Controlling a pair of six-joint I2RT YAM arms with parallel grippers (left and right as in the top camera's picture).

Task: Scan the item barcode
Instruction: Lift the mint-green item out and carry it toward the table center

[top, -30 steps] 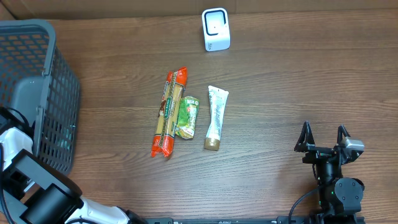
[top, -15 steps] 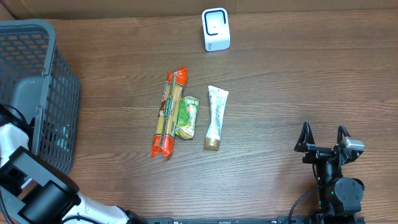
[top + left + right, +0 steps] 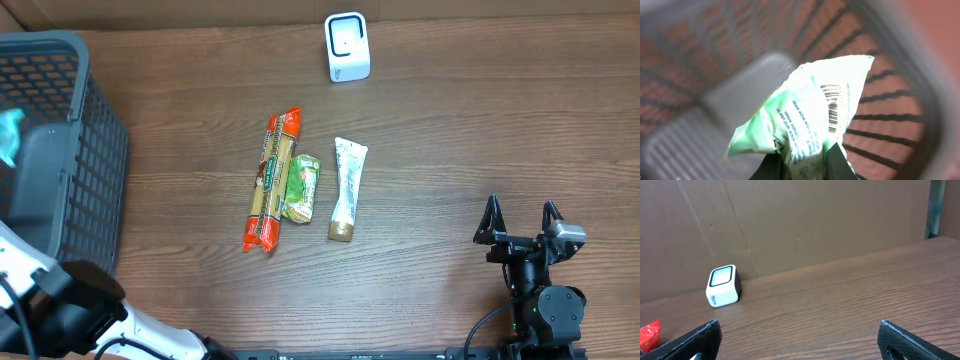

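- Table [image 3: 450, 130]: wood top, with everything for the scan spread along its width.
- Basket [image 3: 100, 150]: grey mesh, far left edge, on the left arm's side.
- Loose items mid-table: pasta pack [image 3: 272, 180], small green packet [image 3: 302, 187] and tube [image 3: 348, 190], side by side, long axes running near-to-far. None was gripped.
- Scanner [image 3: 347, 47]: white, at the far edge near centre, window facing the robot's side.
- Green pouch [image 3: 815, 115]: inside or just above the basket, can't tell which. Long axis ran straight out from the fingers.
- Left gripper [image 3: 807, 162]: pinched tight on the pouch's lower end.
- Right gripper [image 3: 520, 210]: spread wide, empty, parked near right.
- Barcode [image 3: 834, 107]: on the pouch's upper half, facing the wrist camera.
- Key relation: the scanner lay well apart from the pouch, to the right and further back. The right gripper sat nearer the scanner, but the left one had the pouch.
- Judgement: the left arm probably carries it across and turns the barcode face to the window.
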